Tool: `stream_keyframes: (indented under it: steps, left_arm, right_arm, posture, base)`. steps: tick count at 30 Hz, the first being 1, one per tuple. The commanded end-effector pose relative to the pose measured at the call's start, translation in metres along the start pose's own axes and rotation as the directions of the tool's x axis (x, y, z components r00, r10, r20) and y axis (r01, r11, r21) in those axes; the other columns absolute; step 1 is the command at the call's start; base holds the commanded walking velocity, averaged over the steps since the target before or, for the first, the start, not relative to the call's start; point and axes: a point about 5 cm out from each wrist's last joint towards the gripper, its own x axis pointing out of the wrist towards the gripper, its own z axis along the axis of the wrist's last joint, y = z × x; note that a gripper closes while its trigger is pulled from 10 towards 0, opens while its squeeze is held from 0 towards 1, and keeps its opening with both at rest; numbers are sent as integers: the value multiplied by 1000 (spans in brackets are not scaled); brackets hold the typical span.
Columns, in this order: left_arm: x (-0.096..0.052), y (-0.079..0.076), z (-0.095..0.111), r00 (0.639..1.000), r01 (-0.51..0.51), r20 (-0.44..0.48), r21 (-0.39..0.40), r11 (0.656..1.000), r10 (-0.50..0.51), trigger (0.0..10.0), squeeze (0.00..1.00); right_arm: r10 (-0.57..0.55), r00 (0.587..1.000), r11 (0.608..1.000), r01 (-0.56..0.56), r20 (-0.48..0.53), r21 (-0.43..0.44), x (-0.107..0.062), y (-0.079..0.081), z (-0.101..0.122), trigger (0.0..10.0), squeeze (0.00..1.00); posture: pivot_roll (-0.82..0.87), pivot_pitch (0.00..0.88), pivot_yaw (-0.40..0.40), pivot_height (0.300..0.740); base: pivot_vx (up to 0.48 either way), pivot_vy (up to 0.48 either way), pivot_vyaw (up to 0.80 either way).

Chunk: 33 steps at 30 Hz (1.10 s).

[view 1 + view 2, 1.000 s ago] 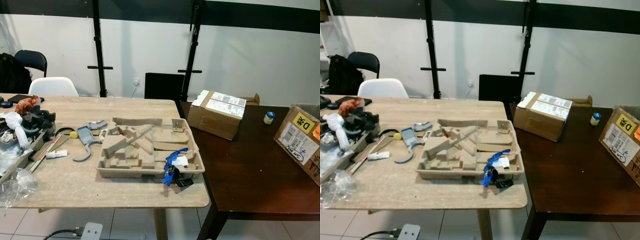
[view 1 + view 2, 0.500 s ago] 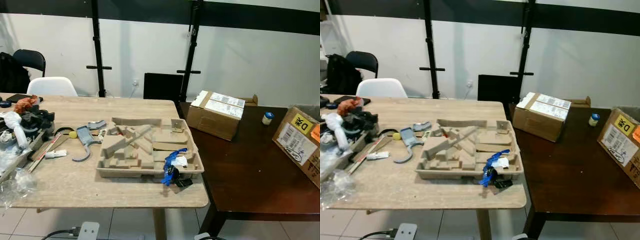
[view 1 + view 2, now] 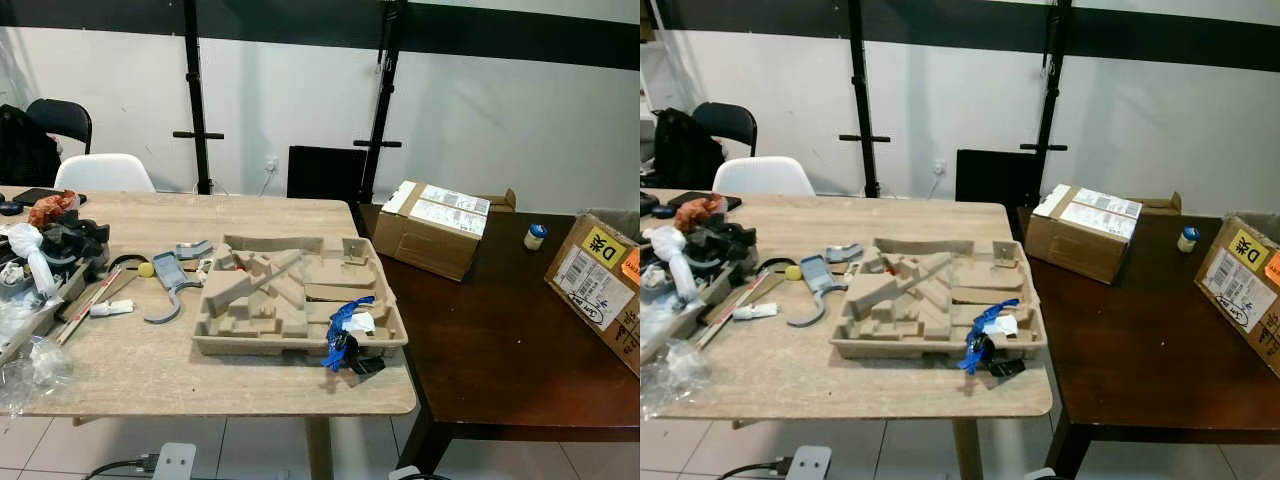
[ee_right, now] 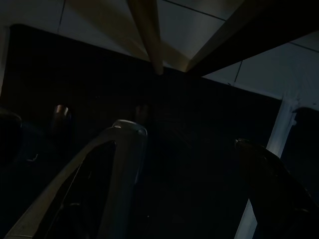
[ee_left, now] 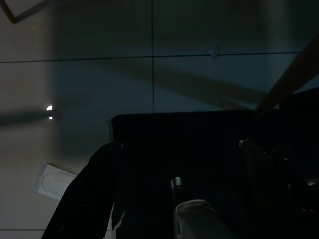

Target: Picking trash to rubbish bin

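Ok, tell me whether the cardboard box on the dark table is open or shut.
Shut. The cardboard box lies flat on the dark table, its top flaps closed with white labels across them; a loose flap shows behind it.

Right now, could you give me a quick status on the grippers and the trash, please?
Left gripper and right gripper open, hanging under the tables. Pulp tray on light table, blue strap at its near corner. Untouched, nothing blocking.

Two tables [image 3: 180, 375] [image 3: 500, 350], two cardboard boxes [image 3: 435, 228] [image 3: 600, 285], two chairs [image 3: 105, 172] [image 3: 62, 115], one pulp tray [image 3: 300, 295].
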Motion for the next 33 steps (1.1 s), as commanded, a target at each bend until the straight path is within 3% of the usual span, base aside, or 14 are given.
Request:
stream_keyframes:
  steps: [1,12,33]
  left_arm:
    - [0,-5,-3,1000,22,-5,16,1000,-22,10000,0]
    - [-1,-7,-4,1000,29,-9,11,1000,-28,10000,0]
    - [-1,-5,-5,1000,12,-17,-16,1000,-12,10000,0]
  right_arm:
    - [-1,1000,1000,2,-10,10,0,0,-3,10000,0]
    - [-8,1000,1000,8,-24,-6,-1,-3,-4,10000,0]
    - [-11,999,1000,11,-46,4,-1,-3,-5,10000,0]
  posture:
    - [72,0,-46,740]
    - [69,0,-48,740]
    - [72,0,-53,740]
  base:
    - [0,0,0]
    - [0,-234,0]
    - [0,0,-38]
